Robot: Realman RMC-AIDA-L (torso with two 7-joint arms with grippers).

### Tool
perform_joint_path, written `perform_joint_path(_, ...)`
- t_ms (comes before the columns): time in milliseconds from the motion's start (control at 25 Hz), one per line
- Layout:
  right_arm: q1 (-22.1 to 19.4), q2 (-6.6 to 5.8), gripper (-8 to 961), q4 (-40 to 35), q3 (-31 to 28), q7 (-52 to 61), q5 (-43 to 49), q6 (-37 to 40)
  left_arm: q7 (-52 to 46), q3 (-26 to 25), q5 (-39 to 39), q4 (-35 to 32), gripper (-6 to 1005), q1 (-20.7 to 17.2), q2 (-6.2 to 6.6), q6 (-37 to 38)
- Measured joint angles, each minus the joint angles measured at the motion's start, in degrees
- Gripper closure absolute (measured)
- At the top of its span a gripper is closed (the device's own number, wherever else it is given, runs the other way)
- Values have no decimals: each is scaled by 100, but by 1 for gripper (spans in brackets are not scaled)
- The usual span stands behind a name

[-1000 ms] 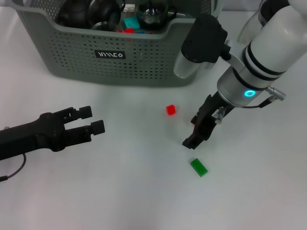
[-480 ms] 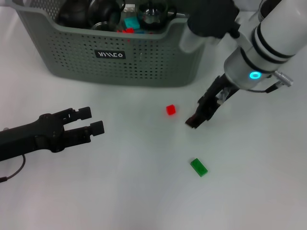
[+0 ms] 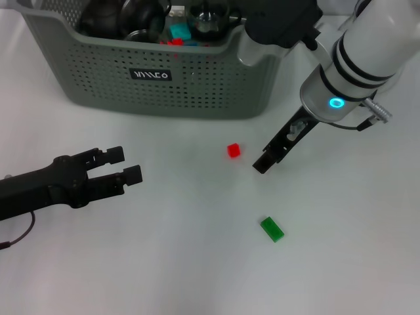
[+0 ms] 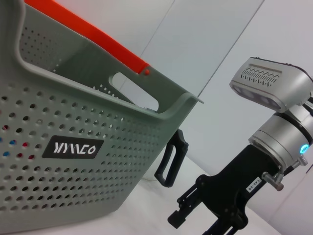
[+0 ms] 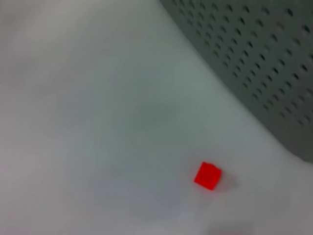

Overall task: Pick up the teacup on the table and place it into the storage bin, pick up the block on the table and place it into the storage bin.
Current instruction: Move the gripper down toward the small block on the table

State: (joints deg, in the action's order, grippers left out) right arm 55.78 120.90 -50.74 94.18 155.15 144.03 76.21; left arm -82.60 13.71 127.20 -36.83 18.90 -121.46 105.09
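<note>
A small red block (image 3: 233, 150) lies on the white table in front of the storage bin (image 3: 197, 92), and it shows again in the right wrist view (image 5: 208, 176). Nearer to me lies a green block (image 3: 272, 229). My right gripper (image 3: 264, 161) hangs open and empty just right of the red block, pointing down and left. Low on the left, my left gripper (image 3: 126, 165) stands open, holding nothing. No teacup shows on the table. Dark vessels (image 3: 131, 16) and a teal piece (image 3: 178, 31) lie inside the bin.
The bin's perforated wall (image 4: 73, 122) with its black label fills the left wrist view, and the right gripper (image 4: 198, 225) shows beyond it. A black handle loop (image 4: 171, 159) sticks out by the bin's corner. White tabletop spreads between the two arms.
My right gripper has moved up and away from the green block, and now sits beside the red block. The left arm and both blocks have stayed where they were.
</note>
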Motion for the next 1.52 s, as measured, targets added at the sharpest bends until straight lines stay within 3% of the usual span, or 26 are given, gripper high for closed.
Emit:
perform_joint_path(440,156,11,222,502,214,65,-86,-445,-10,0,-9,0,200,1,-1,-7)
perform_joint_path(1040,176,18,222,609,800,42,-290,-859,-19,0,-12,0,201,7,-1,-28)
perform_joint_path(1520,214,21,231,812,828,90,-304,-973,-14,0,0,0,202,0,-9,-42)
